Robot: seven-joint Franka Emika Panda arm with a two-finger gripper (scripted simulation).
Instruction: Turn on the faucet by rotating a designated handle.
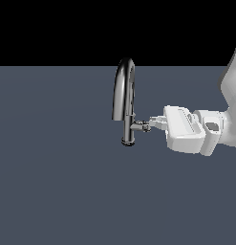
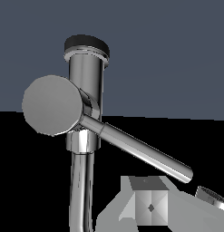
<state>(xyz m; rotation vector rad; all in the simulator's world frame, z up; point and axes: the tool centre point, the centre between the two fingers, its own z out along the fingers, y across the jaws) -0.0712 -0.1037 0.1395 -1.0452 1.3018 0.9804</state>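
The chrome faucet (image 1: 125, 98) stands upright in the middle of the exterior view, its arched spout curving toward the exterior view's left. The handle (image 1: 141, 126) sticks out of the lower stem toward the exterior view's right. My white gripper (image 1: 152, 124) comes in from the right, fingertips right at the handle's end, touching or nearly so. The wrist view shows the faucet stem (image 2: 86, 77) close up, with the stub's round end cap and the thin lever of the handle (image 2: 140, 148) slanting across. My gripper (image 2: 151, 199) sits just beside the lever's tip, fingers together, holding nothing.
The faucet stands on a flat dark grey surface (image 1: 57, 182) under a black background. My white arm (image 1: 229, 119) fills the right edge of the exterior view. A chrome ring (image 2: 212, 198), perhaps the spout mouth, shows at the wrist view's edge.
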